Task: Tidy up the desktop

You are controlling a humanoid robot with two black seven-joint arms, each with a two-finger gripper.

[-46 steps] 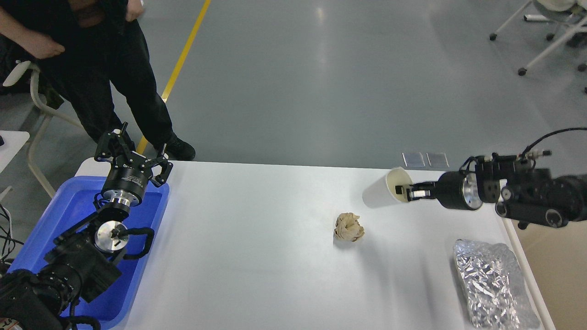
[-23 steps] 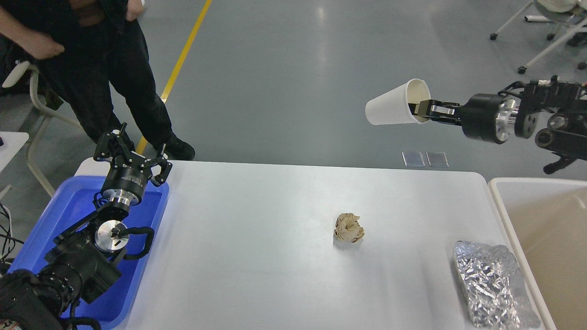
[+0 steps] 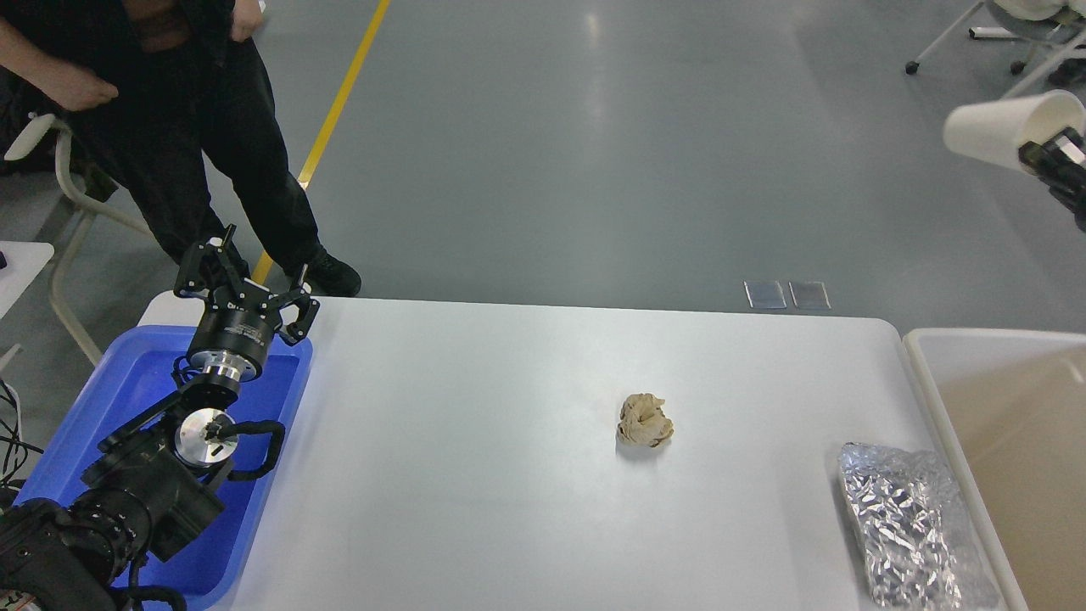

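The white desktop [image 3: 475, 475] fills the lower middle of the head view. On it lie a crumpled brown paper ball [image 3: 645, 421] and a silver foil bag [image 3: 908, 526] at the front right. My right gripper [image 3: 1037, 153] is at the upper right edge, high above the table, shut on the rim of a white paper cup [image 3: 997, 127] held on its side. My left gripper [image 3: 243, 276] is open and empty over the far end of the blue tray [image 3: 127, 399].
A beige bin [image 3: 1001, 407] stands right of the table, below the cup. A person in black [image 3: 170, 127] stands beyond the table's far left corner. Office chair legs [image 3: 976, 51] show at the top right.
My right gripper carried the white cup further up and to the right, over the beige bin's side. The left arm has not moved.
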